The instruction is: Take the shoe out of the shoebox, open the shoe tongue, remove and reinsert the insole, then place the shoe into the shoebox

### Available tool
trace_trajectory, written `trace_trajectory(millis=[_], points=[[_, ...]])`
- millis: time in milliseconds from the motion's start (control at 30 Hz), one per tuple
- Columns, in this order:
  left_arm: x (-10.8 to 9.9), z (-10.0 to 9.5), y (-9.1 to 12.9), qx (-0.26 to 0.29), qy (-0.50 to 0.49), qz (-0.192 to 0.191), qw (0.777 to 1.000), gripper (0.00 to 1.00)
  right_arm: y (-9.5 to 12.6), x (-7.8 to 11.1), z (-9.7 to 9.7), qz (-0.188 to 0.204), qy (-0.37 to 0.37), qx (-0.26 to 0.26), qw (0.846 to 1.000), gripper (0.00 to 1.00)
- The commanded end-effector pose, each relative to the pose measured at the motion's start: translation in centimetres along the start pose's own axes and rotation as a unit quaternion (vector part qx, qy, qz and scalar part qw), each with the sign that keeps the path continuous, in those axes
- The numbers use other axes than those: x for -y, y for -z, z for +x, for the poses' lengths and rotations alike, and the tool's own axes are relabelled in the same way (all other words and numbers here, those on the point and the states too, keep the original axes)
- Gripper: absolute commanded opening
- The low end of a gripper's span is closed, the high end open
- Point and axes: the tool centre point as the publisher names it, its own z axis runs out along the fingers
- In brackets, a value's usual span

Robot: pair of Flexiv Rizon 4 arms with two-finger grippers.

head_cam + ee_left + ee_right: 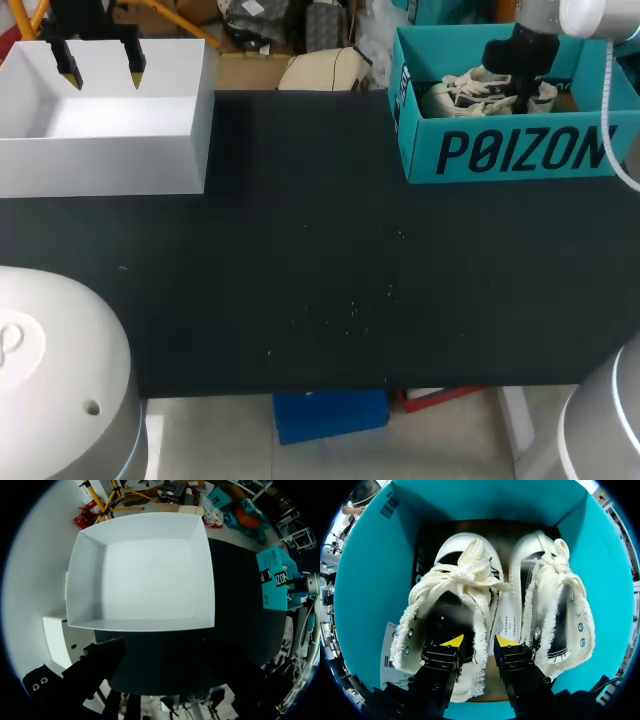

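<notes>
Left arm housing [50, 370]: rounded, pale grey, nearest the lens.
Left gripper [102, 70]: fingers apart, nothing held; positioned above the white open-topped cardboard box [100, 160].
Black table top [320, 280]: lies between the two boxes.
Teal cardboard shoebox [500, 150]: at the far right; two cream frayed canvas shoes [470, 92] are contained, side by side.
Right gripper [479, 641]: inside the shoebox; fingers apart, straddling the collar wall of one shoe [455, 585]; contact on both sides is not shown.
Slip risk: only frayed fabric may be pinched, so the shoe could be dropped on lifting.
Snag risk: the neighbouring shoe [555, 595] could be dragged along, or the unheld shoebox tilted.
</notes>
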Motion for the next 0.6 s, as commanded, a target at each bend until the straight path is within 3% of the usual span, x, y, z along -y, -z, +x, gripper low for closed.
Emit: trace_trajectory(millis=[33,167,267,400,600], points=[[0.0,0.1,0.0,0.002,0.001,-0.001,1.0,1.0,-1.4,-0.3,-0.2,0.001,0.0,0.002,1.0,0.32],[0.0,0.1,0.0,0.002,0.001,-0.001,1.0,1.0,-1.9,-0.3,-0.1,0.008,-0.002,0.005,1.0,0.24],[0.0,0.1,0.0,0.002,0.001,-0.001,1.0,1.0,-1.9,-0.1,-0.1,0.015,-0.003,0.01,1.0,0.0],[0.0,0.1,0.0,0.002,0.001,-0.001,1.0,1.0,-0.6,0.4,0.0,0.022,-0.004,0.014,1.0,0.0],[0.0,0.1,0.0,0.002,0.001,-0.001,1.0,1.0,3.3,0.7,0.6,0.045,0.0,0.011,0.999,0.0]])
